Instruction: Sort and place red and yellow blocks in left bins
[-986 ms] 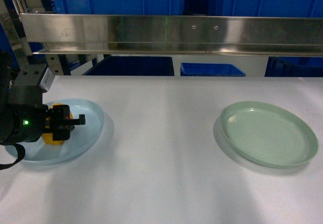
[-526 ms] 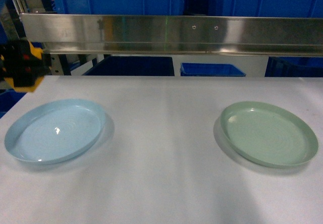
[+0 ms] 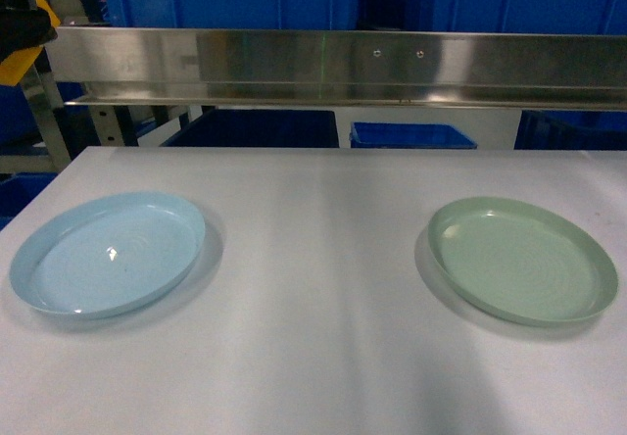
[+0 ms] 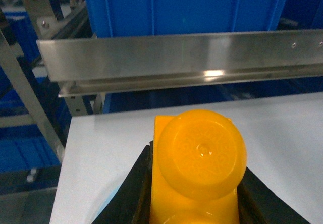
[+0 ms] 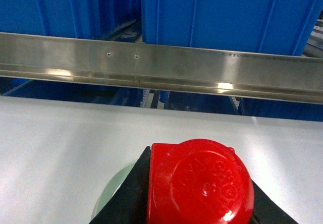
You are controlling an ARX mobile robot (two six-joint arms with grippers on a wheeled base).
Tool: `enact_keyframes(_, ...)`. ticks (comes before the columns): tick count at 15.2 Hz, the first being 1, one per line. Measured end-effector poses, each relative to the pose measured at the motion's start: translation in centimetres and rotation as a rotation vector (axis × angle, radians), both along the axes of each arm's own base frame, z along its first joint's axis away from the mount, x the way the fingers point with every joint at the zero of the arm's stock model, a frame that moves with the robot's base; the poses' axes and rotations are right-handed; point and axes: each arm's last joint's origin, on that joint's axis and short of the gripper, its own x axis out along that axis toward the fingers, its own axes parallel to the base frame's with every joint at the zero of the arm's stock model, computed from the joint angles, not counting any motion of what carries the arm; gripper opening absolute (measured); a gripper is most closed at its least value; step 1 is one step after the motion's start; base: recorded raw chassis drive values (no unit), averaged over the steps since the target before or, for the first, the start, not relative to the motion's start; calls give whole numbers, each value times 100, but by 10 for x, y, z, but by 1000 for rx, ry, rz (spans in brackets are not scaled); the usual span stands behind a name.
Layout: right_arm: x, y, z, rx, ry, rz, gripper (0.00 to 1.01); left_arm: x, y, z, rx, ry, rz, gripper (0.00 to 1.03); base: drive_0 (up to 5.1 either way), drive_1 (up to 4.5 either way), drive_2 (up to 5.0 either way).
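head view: blue plate (image 3: 106,252) on the left of the table (image 3: 313,357) and green plate (image 3: 522,259) on the right, nothing in either. blue bins (image 3: 411,135) sit behind the table under the steel rail (image 3: 333,68); their insides aren't visible.

left gripper (image 3: 18,25) shows only as a dark shape at the top-left corner of the head view, with a bit of yellow block (image 3: 22,63) below it, off the table's left side. left wrist view shows what head can't: left gripper (image 4: 194,183) clenched on the yellow block (image 4: 197,168), stud facing the camera, black fingers (image 4: 128,193) on both sides, table corner below.

right gripper is out of the head view. right wrist view has it: right gripper (image 5: 197,188) grasping the red block (image 5: 199,183), held up short of the green plate (image 5: 113,193), whose rim peeks out just left of the block.
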Motion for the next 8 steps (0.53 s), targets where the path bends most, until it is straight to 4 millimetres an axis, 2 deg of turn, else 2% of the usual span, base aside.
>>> enact_keyframes(8,0,0,0,0,0,0,27,-3,-5,-3,47,-24,-2,28,0,0,0)
